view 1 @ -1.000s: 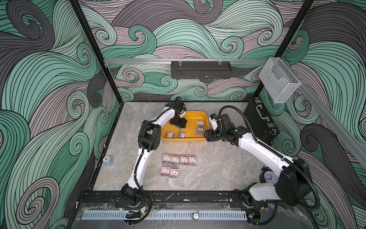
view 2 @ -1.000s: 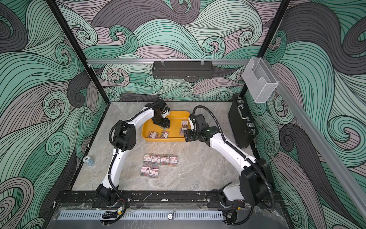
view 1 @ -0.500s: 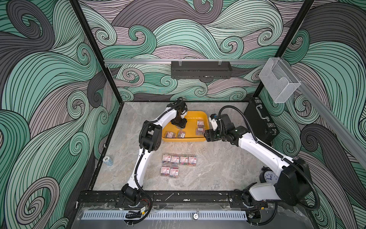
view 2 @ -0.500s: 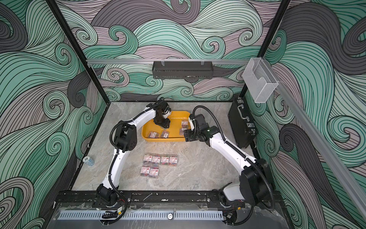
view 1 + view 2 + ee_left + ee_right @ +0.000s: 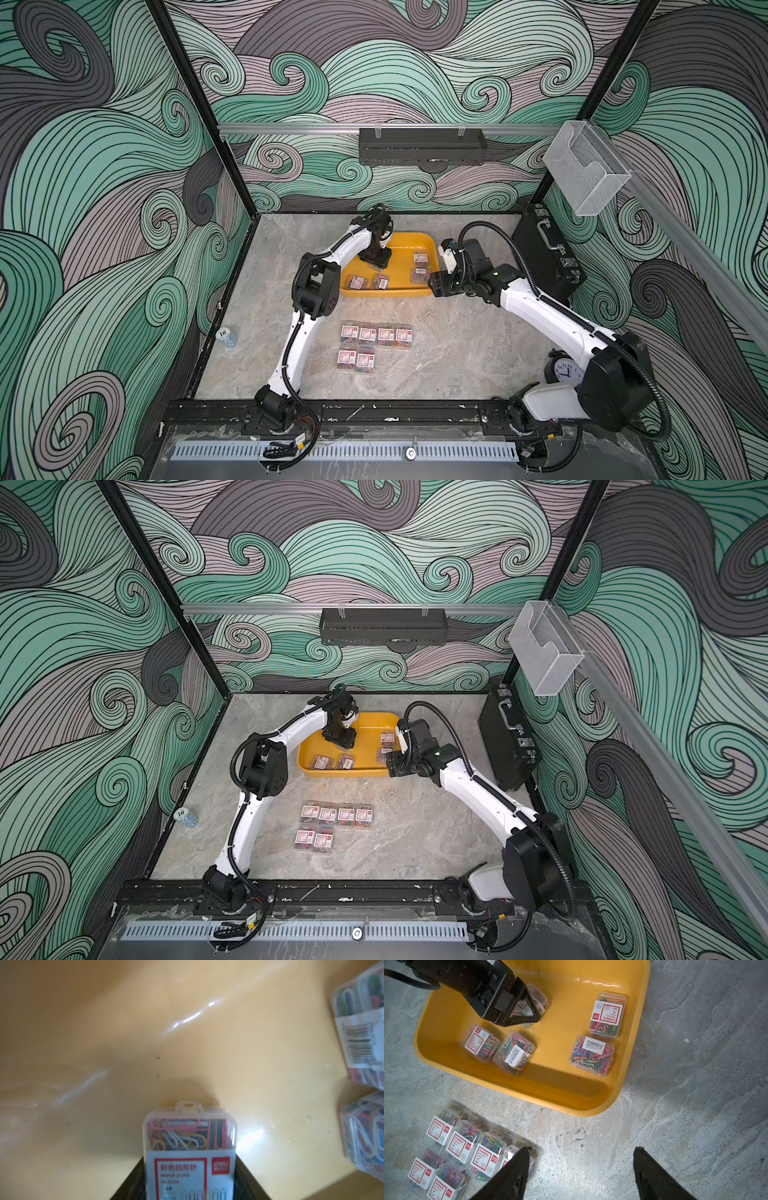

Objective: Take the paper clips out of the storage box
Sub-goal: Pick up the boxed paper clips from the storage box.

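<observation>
The yellow storage box [image 5: 386, 292] [image 5: 345, 772] [image 5: 571, 1105] lies at the back middle of the table. My left gripper [image 5: 376, 262] [image 5: 341, 739] [image 5: 527, 1009] [image 5: 190, 1159] reaches down into it. It is shut on one clear box of paper clips [image 5: 190, 1136] [image 5: 538, 998], with a finger against each side. Several more boxes of paper clips [image 5: 480, 1043] [image 5: 591, 1054] lie loose in the storage box. Several others [image 5: 376, 334] [image 5: 336, 814] [image 5: 460, 1147] sit in rows on the table in front. My right gripper [image 5: 434, 286] [image 5: 392, 764] [image 5: 582, 1148] hangs open and empty by the storage box's front right corner.
A black briefcase [image 5: 544, 253] stands against the right wall, with a clear bin [image 5: 584, 166] mounted above it. A small clock [image 5: 561, 370] sits by the right arm's base. A stack of chips [image 5: 226, 336] lies at the left edge. A black shelf [image 5: 422, 145] hangs on the back wall.
My left gripper's jaws have closed in on the box of paper clips inside the storage box. The right arm has stayed where it was.
</observation>
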Controlling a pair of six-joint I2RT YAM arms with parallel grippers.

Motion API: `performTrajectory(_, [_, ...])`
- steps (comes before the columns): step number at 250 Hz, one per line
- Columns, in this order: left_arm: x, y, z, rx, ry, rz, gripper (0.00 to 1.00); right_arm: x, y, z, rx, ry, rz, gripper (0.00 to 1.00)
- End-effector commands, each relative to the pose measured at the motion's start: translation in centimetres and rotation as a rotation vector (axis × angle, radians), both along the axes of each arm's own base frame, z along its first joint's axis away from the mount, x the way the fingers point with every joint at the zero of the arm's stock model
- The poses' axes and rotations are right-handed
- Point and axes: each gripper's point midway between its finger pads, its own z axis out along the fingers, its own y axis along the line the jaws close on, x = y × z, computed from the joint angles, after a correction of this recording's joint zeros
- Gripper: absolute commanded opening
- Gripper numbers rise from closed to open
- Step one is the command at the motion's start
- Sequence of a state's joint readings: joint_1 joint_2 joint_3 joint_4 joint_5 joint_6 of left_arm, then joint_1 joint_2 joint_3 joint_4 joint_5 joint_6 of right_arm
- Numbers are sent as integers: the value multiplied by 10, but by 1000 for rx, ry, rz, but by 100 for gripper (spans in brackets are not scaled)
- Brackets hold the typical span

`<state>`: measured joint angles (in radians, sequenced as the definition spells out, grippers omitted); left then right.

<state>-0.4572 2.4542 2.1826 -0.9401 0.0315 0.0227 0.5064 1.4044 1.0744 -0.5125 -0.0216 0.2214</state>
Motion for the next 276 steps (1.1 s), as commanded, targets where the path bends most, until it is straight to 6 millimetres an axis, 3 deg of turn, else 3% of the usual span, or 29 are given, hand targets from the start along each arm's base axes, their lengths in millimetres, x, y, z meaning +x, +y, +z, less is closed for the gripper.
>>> performTrajectory(1, [0,0,55,-22,-78,28,55,-2,-6,-1,-14,0,-22,78])
performTrajectory(75, [-5,14,103,-20,-135,126,55,-2,-7,-1,-15,-3,-24,78])
performTrajectory(141, [-26,25,142,-52,-157,180,54,0,-7,0,-18,-12,-29,78])
performTrajectory(218, [-67,40,166,-123,-202,236,54,5,-2,-8,-9,1,-28,78])
performTrajectory(276, [-105,53,167,-139,-214,285,54,13,7,-9,13,8,-18,78])
